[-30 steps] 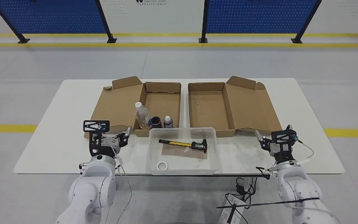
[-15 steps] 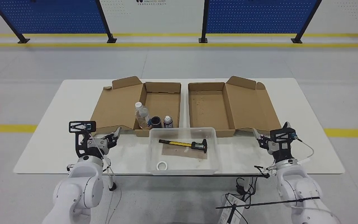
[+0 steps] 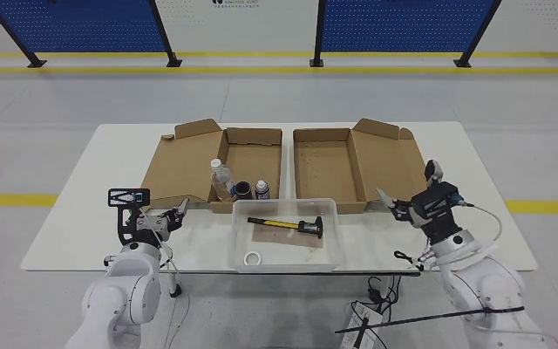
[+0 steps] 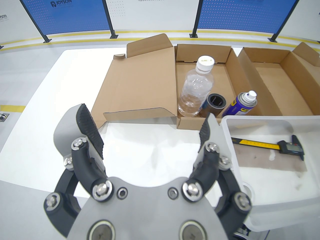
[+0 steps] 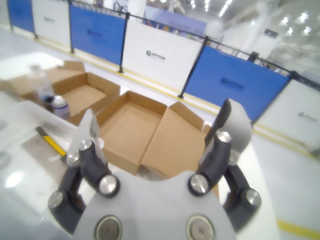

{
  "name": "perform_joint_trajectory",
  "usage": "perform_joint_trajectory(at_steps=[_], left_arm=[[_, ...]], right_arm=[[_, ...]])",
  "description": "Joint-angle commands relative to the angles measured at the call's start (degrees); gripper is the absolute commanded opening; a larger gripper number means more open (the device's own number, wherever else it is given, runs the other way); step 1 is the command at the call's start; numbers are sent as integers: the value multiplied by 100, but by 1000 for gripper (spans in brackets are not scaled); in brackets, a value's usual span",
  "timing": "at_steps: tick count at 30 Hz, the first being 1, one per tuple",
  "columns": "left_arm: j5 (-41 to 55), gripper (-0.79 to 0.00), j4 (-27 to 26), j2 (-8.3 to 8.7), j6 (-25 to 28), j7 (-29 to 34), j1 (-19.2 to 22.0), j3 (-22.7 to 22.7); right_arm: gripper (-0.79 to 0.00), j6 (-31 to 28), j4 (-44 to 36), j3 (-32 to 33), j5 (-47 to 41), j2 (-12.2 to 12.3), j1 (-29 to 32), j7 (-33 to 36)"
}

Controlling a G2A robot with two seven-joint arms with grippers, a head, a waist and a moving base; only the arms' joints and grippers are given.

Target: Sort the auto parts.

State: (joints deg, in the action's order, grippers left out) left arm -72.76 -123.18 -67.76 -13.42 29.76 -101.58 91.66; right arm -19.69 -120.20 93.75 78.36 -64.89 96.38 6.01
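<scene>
Fingers (image 4: 90,131) of left gripper (image 4: 146,116) and right gripper (image 5: 157,107) were recorded apart, nothing held. Caliper (image 3: 279,224) and white ring (image 3: 253,258) were lodged in clear bin (image 3: 283,201) on desk (image 3: 87,174). Pick was judged pending; descent into bin was required.

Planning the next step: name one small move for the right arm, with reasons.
Probably swing the right end effector toward the caliper in the clear bin: it is open and empty, the caliper lies unsorted, and the right cardboard box holds nothing.

Bare table (image 3: 205,249) flanks the bin (image 3: 284,202) on both sides; bottle (image 3: 220,177), cylinder (image 3: 242,189) and can (image 3: 261,188) stand crowded just behind its left corner.
</scene>
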Motion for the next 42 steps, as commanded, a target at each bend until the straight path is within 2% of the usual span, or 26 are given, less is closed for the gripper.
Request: perform_joint_trajectory(at_steps=[1,5,8,13,18,23,36,39,42], left_arm=[[0,0,0,0,0,0,0,0],[0,0,0,0,0,0,0,0],[0,0,0,0,0,0,0,0],[0,0,0,0,0,0,0,0],[0,0,0,0,0,0,0,0],[0,0,0,0,0,0,0,0],[0,0,0,0,0,0,0,0],[0,0,0,0,0,0,0,0],[0,0,0,0,0,0,0,0]], right_arm=[[0,-389,-88,8,-61,21,-6,155],[0,-1235,-277,108,83,90,-100,519],[0,-2079,-355,250,123,162,-195,866],[0,-3281,-266,546,-9,278,-311,1374],[0,-3819,-86,691,-350,356,-422,1732],[0,-3831,21,631,-614,475,-434,1851],[0,-3730,1,624,-623,474,-475,1792],[0,-3653,-20,404,-667,488,-692,1929],[0,-3422,-111,-52,-1037,488,-975,2442]])
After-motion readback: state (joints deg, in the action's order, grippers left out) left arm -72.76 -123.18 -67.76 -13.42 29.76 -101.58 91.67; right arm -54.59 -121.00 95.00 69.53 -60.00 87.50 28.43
